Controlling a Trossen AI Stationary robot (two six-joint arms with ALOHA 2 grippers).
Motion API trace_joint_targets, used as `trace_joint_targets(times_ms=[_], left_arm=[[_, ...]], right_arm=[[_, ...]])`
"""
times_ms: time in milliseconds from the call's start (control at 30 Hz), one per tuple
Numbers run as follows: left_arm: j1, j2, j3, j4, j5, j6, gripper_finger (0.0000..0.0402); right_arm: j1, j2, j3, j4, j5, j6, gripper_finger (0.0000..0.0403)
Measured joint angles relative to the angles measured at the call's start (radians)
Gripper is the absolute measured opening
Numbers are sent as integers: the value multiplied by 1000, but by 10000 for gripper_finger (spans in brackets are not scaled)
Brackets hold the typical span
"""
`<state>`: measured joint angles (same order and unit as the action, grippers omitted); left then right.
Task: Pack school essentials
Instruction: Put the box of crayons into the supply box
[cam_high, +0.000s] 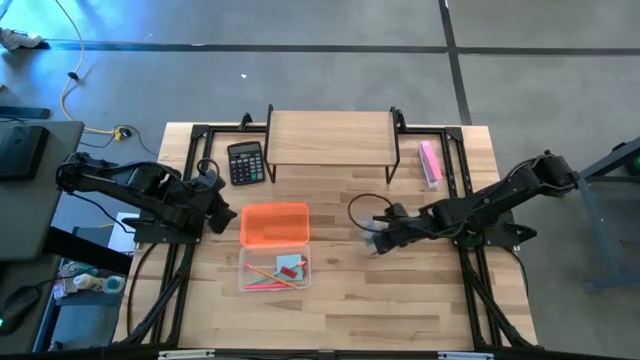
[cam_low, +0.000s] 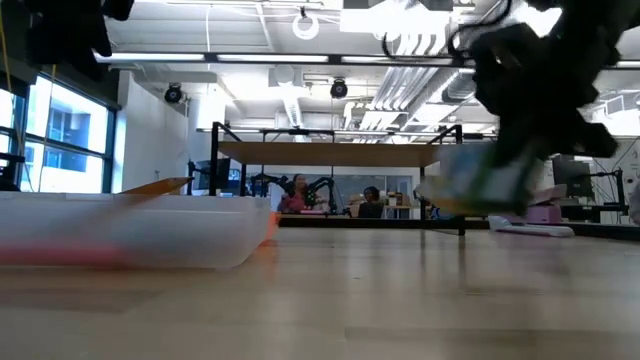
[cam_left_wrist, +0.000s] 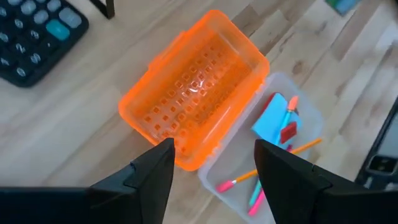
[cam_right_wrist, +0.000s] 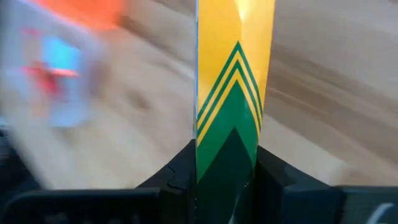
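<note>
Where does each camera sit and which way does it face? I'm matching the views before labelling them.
High view: overhead, straight down on the table; both arms show.
Low view: table height, level across into the room; the right gripper hangs in from above.
Left wrist view: past the left gripper, down at the orange lid.
Right wrist view: the right gripper pinches the crayon box.
Shared: high and left wrist views both show the clear case.

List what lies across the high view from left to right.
left gripper → black calculator → clear box of stationery → right gripper holding the crayon box → pink bar
</note>
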<state>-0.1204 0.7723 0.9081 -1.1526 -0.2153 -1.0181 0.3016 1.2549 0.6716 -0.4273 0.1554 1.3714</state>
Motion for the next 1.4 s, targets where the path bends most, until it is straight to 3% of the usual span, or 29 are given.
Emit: trace_joint_targets(times_ms=[200, 467, 633, 800, 967, 1233, 1400], left_arm=[[0, 0, 0, 103, 0, -62, 211], [0, 15, 0, 392, -64, -10, 211], [9, 52, 0, 538, -51, 60, 211], [10, 95, 0, 626, -7, 71, 211], [10, 132, 0, 669, 46, 69, 211], [10, 195, 0, 699, 47, 17, 211], [11, 218, 0, 746, 48, -63, 211]], right_arm=[[0, 0, 0, 292, 50, -64, 88], [-1, 0, 0, 623, 138, -125, 88], [-1, 0, 2, 793, 197, -170, 88], [-3, 1, 92, 802, 238, -279, 88], [-22, 1, 238, 657, 259, -443, 88], [-68, 27, 510, 89, 284, -723, 88], [-80, 86, 622, -96, 313, -941, 88]])
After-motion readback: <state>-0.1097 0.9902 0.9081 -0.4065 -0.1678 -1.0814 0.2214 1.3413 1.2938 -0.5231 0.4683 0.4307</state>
